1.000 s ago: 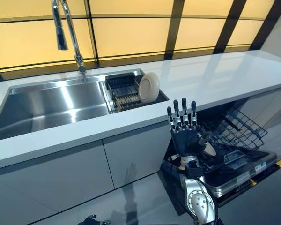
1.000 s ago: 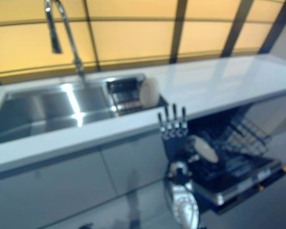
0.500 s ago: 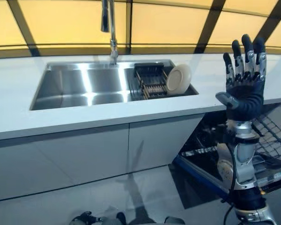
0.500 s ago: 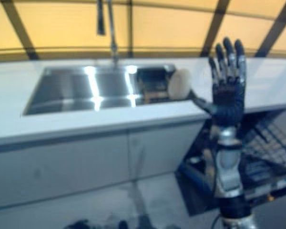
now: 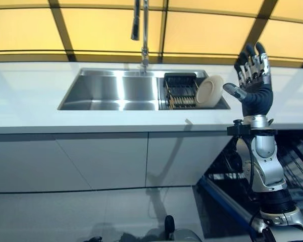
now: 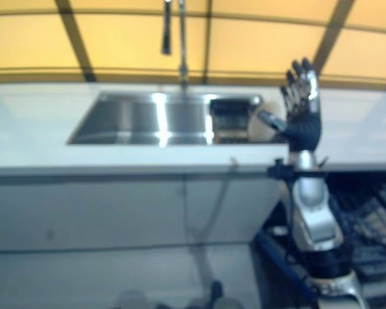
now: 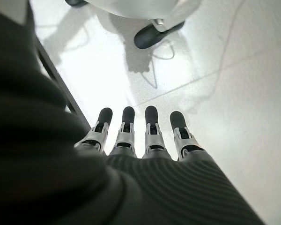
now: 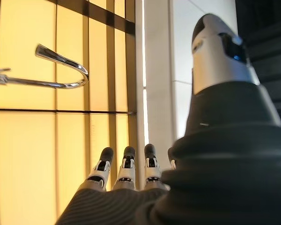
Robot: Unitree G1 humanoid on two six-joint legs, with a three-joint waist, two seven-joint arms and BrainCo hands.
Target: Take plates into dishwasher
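Left eye view shows the right hand raised, fingers straight and empty, at roughly three o'clock of the plate leaning in the sink; left hand hangs open over the floor.

The right hand wears a dark ribbed cover over its back and wrist; its silver fingers end in dark tips. Below the wrist, a black clamp tops a polished silver-grey forearm. The left hand looks alike: ribbed dark cover, silver fingers, black tips.
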